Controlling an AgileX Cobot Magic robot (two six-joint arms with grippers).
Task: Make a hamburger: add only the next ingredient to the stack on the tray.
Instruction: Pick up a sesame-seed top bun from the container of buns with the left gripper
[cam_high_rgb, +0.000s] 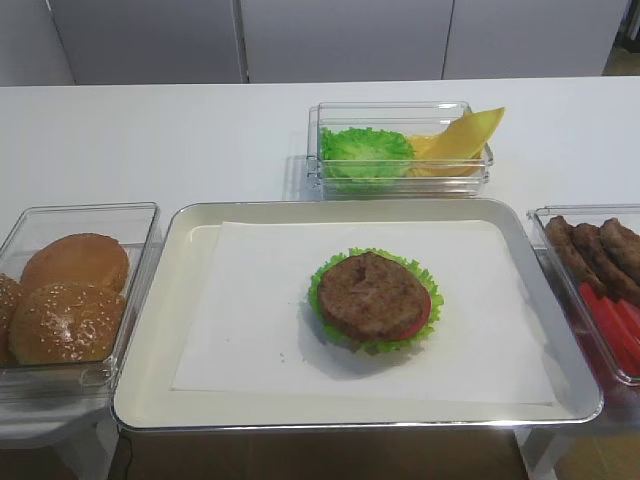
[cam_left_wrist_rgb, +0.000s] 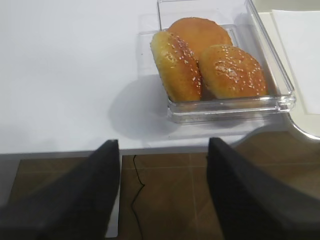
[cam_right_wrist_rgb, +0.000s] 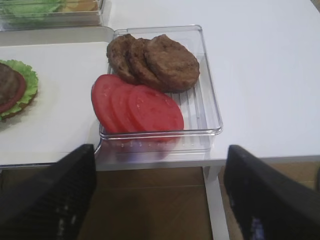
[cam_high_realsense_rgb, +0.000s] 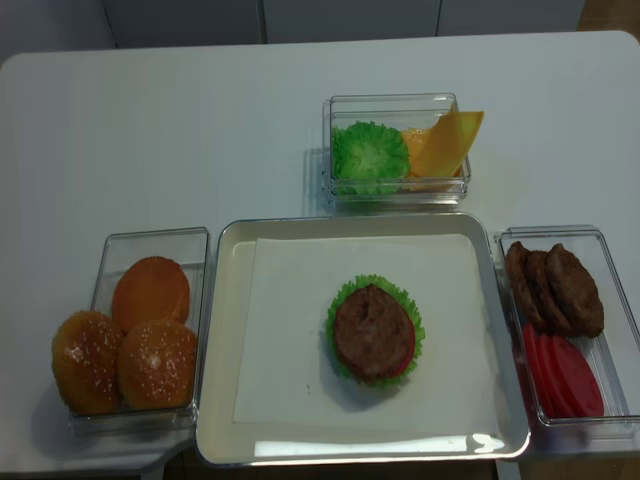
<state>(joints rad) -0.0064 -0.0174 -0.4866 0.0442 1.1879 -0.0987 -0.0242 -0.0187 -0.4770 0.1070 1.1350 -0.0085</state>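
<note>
Looking down from the high view, the tray (cam_high_rgb: 150, 330) holds the stack (cam_high_rgb: 374, 298) on white paper (cam_high_rgb: 250, 300), patty on top, a red tomato edge showing at its right. In the left bun tub (cam_high_rgb: 140, 215) the seeded bun top (cam_high_rgb: 66, 322) lies nearest; a second seeded bun is cut off by the left edge. The patty tub (cam_high_rgb: 540, 215) is cropped on the right. No gripper shows here.

From the right wrist, the right gripper (cam_right_wrist_rgb: 160, 200) appears only as two blurred dark fingers (cam_right_wrist_rgb: 55, 200) standing well apart with nothing between them, near the tub of patties (cam_right_wrist_rgb: 155, 60) and tomato slices (cam_right_wrist_rgb: 137, 107).

From the left wrist, the left gripper (cam_left_wrist_rgb: 162, 195) likewise stands parted and empty, short of the buns; its fingertips are in frame.

The overhead realsense view shows the far tub with lettuce (cam_high_realsense_rgb: 371, 155) and cheese (cam_high_realsense_rgb: 445, 140).
</note>
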